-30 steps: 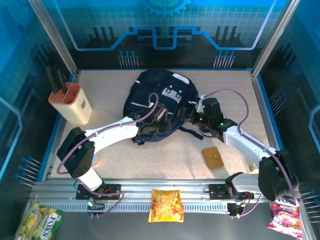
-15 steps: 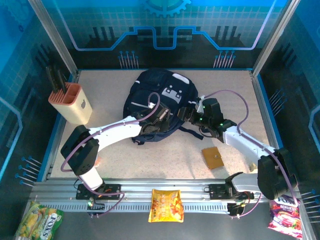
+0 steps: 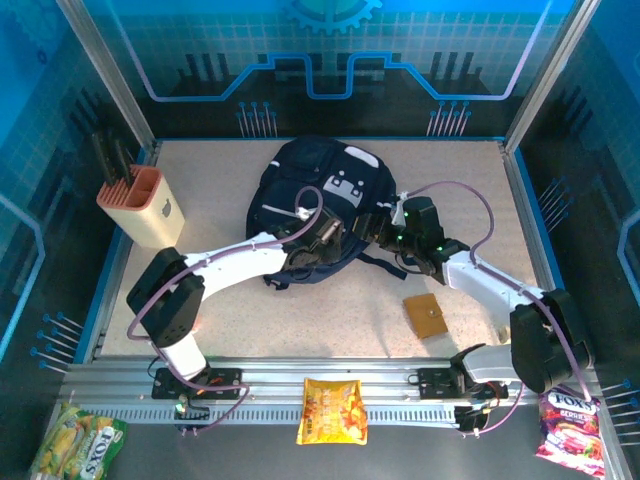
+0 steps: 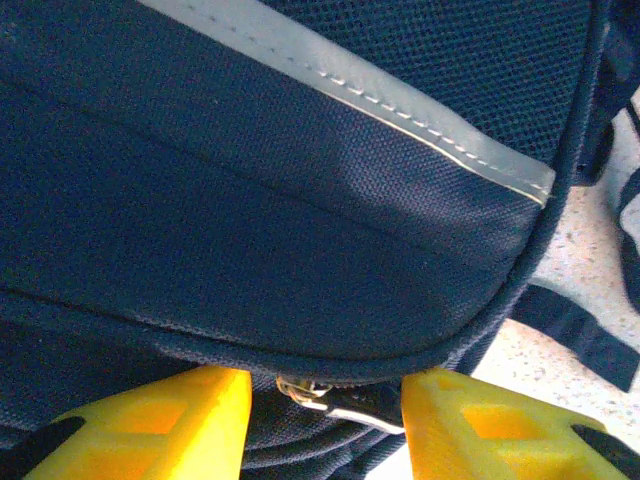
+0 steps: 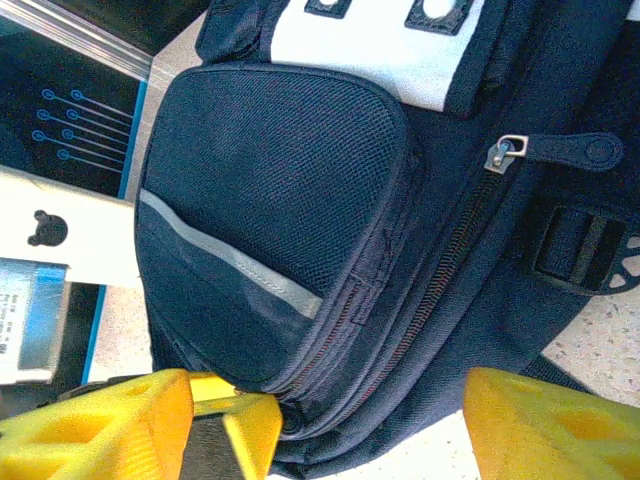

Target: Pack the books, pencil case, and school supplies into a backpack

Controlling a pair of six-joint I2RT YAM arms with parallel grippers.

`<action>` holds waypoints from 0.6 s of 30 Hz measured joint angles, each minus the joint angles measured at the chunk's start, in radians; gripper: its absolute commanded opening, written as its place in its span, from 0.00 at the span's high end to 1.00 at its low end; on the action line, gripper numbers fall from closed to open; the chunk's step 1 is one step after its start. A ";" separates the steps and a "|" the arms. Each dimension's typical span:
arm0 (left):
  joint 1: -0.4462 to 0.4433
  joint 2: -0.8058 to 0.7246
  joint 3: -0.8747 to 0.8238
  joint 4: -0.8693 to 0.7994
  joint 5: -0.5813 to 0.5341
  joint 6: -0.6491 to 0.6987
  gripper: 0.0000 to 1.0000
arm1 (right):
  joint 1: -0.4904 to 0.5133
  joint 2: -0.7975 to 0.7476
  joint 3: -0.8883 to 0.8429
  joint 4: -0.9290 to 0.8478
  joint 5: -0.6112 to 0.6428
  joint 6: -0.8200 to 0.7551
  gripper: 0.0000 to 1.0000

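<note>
While you scan from the left, note the peach-and-cream holder (image 3: 150,210) at the left edge of the table (image 3: 300,320), with black tools (image 3: 108,155) sticking up out of it. Mid-table lies the backpack (image 3: 320,195), navy with grey-white patches. The zippers you see in the right wrist view look closed, so you cannot tell what is inside.

The left end effector (image 3: 318,240) sits at the backpack's near edge. In the left wrist view its fingers stand apart, with a metal zipper pull (image 4: 340,400) in the gap; you cannot tell if either finger touches it. The right end effector (image 3: 375,232) is at the backpack's right side, fingers wide apart either side of a lower corner of the bag, table showing inside the right finger (image 5: 540,420). A yellow finger of the left arm pokes in beside it. Both arms hide the backpack's near edge from above.

A green-yellow snack bag (image 3: 75,445) lies off the table at front left, a yellow snack bag (image 3: 335,410) on the front rail, a tan-brown square piece (image 3: 427,315) flat on the table near the right arm, and a pink snack bag (image 3: 570,435) at front right.
</note>
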 measured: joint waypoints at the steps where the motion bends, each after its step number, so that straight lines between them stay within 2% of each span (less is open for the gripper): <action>1: -0.004 0.008 0.008 -0.010 -0.010 0.001 0.57 | 0.000 0.002 0.000 0.003 -0.001 0.001 0.28; 8: -0.018 0.035 0.030 -0.032 -0.039 0.000 0.83 | 0.000 0.018 -0.001 0.015 -0.015 0.014 0.29; 15: -0.018 0.028 0.030 -0.039 -0.048 -0.002 0.99 | 0.000 0.030 -0.002 0.037 -0.019 0.030 0.30; 18: -0.018 0.016 0.029 -0.039 -0.047 0.000 1.00 | 0.003 0.044 -0.003 0.054 -0.022 0.047 0.32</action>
